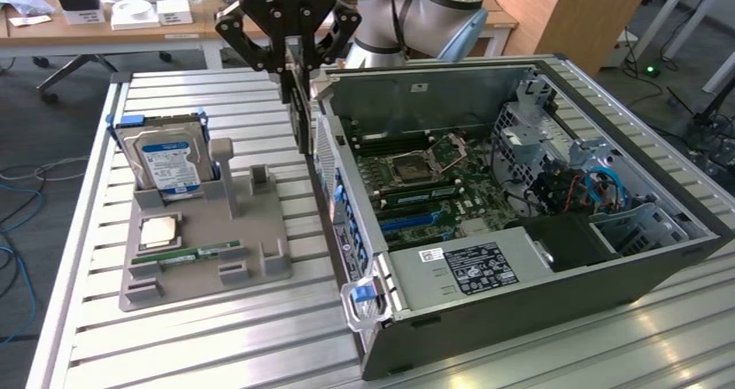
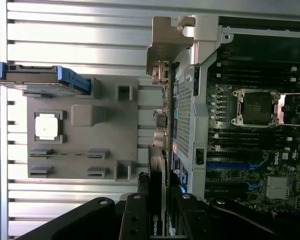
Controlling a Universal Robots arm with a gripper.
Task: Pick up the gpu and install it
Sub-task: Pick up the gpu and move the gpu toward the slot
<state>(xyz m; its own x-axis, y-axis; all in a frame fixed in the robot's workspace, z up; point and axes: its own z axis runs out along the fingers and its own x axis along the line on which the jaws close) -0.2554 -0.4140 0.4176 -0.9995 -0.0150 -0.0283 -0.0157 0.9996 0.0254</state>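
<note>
While the claw (image 1: 296, 71) hangs over it, the big metal bench (image 1: 172, 355) has long slats and lots of bare room near the front. One open computer case (image 1: 574, 303) lies on the bench on the exterior view's right. Its top side is off, so you can see down into it, with tall walls all around the edge. One gray tray (image 1: 195, 277) sits on the exterior view's left, close to that edge of the bench. A thin strip of bare bench runs between the tray and the case.

One hard drive (image 1: 170, 161) with a blue and white label stands up at the back of the tray. The claw is closed on the one gpu (image 1: 302, 114) and grips it by its top. The gpu hangs straight down over the thin strip, just beside the outside wall of the case. I cannot tell if it touches that wall. It looks flat, thin and mostly black, seen from its edge. In the wrist view the gpu (image 2: 156, 170) has a shiny metal piece at its far end.

One square chip (image 1: 158, 231) lies flat on the tray. One long green memory stick (image 1: 189, 255) lies just in front of the chip.
</note>
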